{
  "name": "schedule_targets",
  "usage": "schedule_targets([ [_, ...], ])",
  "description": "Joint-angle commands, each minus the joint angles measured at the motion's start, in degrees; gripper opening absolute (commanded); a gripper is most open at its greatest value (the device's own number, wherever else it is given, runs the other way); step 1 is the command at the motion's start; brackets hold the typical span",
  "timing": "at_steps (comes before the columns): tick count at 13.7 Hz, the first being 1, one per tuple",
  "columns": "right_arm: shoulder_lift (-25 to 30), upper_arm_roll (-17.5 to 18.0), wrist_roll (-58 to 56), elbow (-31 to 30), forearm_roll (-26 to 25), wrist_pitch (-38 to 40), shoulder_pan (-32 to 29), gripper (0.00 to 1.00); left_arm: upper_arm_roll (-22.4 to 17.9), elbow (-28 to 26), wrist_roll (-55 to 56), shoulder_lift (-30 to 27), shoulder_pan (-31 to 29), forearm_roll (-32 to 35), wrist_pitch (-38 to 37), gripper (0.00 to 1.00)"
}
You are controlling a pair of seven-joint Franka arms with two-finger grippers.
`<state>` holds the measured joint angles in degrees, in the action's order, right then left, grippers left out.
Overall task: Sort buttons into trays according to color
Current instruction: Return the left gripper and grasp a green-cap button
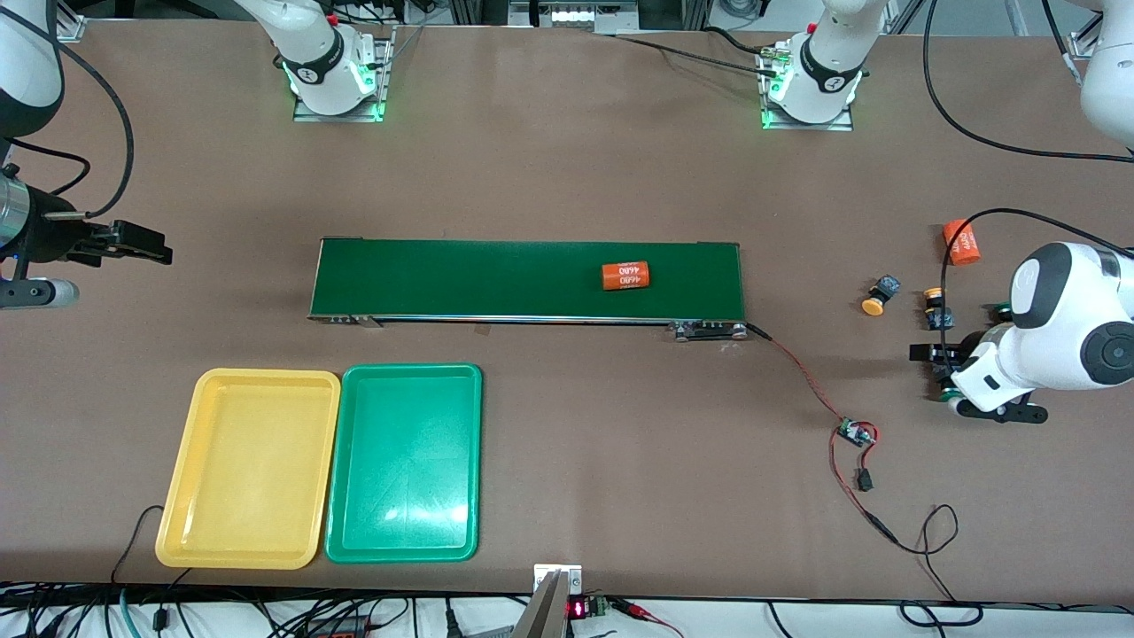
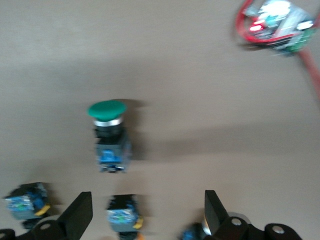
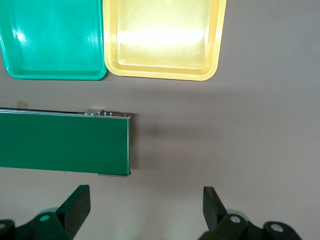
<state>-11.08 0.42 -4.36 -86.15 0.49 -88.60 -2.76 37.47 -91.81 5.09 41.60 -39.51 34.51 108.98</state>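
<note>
Yellow tray (image 1: 248,470) and green tray (image 1: 407,461) lie touching side by side at 7 o'clock on the surface (image 1: 620,461); the conveyor belt (image 1: 496,279) at centre carries one orange cylinder (image 1: 625,275). Buttons sit on the surface at 3 o'clock, off the belt's end: two yellow-capped buttons (image 1: 879,297) (image 1: 935,306), and a green-capped button (image 2: 109,132) on its side just ahead of the left end effector (image 2: 147,210), fingers wide, gripping nothing. Right end effector (image 3: 145,205) waits at 9 o'clock over bare surface, fingers wide, holding nothing.
</note>
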Motion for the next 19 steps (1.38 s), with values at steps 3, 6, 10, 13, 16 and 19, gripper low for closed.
schedule_targets([
  [3, -0.43, 0.02, -0.12, 1.16, 0.83, 0.45, -0.22, 1.00, -1.52, -0.92, -0.96, 3.04, -1.01, 3.54, 5.71, 0.98],
  [6, -0.43, 0.02, 0.14, 1.16, 0.74, 0.45, -0.22, 1.00, -2.66, -0.92, -0.96, 4.72, -0.66, 5.56, 9.41, 0.97],
  [10, -0.43, 0.02, 0.14, 1.16, 0.57, 0.54, -0.22, 1.00, -3.19, -0.92, -0.96, 5.86, -1.01, 5.65, 9.59, 0.91],
  [13, -0.43, 0.02, 0.49, 1.16, 0.57, 0.54, -0.14, 1.00, -3.10, -0.92, -1.05, 6.04, -1.10, 5.57, 9.32, 0.53],
  [16, -0.43, 0.02, 0.06, 1.07, 0.31, 0.97, -0.05, 1.00, -3.01, -0.92, -1.14, 5.78, -1.01, 5.56, 8.62, 0.30],
  [19, -0.87, 0.10, 0.05, 1.07, 0.21, 1.06, 0.30, 1.00, -0.74, 0.04, -1.14, 4.81, -0.92, 5.30, 4.33, 0.18],
])
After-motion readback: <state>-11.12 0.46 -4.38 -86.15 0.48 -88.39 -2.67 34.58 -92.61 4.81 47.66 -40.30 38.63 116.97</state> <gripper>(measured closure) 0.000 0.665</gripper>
